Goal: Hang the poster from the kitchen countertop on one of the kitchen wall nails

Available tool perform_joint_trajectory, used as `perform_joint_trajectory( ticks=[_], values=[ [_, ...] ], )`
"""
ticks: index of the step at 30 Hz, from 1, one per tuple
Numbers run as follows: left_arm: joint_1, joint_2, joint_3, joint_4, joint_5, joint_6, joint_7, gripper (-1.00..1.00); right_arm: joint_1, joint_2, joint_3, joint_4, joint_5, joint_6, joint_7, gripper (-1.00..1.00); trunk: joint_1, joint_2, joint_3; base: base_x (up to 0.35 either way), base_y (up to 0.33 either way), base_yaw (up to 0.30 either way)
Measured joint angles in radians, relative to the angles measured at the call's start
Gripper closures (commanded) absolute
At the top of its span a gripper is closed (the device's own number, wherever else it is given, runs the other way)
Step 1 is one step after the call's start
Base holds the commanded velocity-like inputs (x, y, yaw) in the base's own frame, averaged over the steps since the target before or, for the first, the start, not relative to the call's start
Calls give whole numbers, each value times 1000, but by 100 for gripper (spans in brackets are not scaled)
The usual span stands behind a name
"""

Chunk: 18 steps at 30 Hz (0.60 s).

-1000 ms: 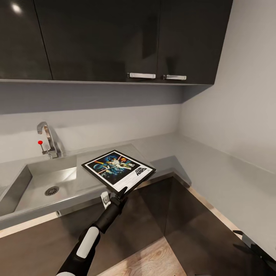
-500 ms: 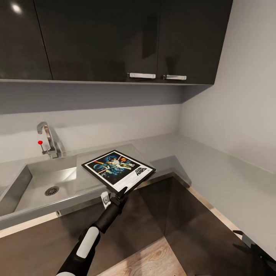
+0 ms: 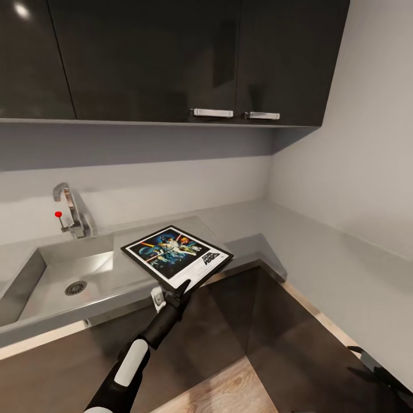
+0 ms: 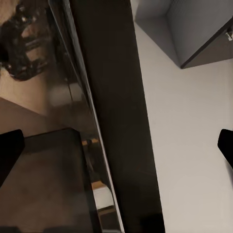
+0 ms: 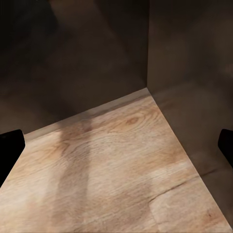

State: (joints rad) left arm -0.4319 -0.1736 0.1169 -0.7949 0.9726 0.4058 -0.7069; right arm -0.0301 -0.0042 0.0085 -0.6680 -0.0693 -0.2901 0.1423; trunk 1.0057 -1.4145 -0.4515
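The poster lies flat on the kitchen countertop just right of the sink, its near corner sticking out over the counter's front edge. My left gripper is at that corner. In the left wrist view the poster's black frame runs between the left gripper's wide-spread fingertips, so it is open around the edge. My right gripper hangs low at the right over the wooden floor, fingers spread open and holding nothing. The wall nails are out of view.
A steel sink with a tap sits left of the poster. Dark upper cabinets hang above the counter. The counter turns along the plain grey right wall. Dark lower cabinet fronts stand close ahead.
The whole head view has shifted slightly, so the camera moved a little. The left arm stays at the poster's near corner and the poster lies as before.
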Motion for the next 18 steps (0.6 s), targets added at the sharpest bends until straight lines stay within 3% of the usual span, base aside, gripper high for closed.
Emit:
perform_joint_trajectory(
  ticks=[18],
  values=[
    [0,0,-2,0,0,1,1,-100,0,0,0,0,0,0,0,-100,0,0,0,13,0,0]
  ],
)
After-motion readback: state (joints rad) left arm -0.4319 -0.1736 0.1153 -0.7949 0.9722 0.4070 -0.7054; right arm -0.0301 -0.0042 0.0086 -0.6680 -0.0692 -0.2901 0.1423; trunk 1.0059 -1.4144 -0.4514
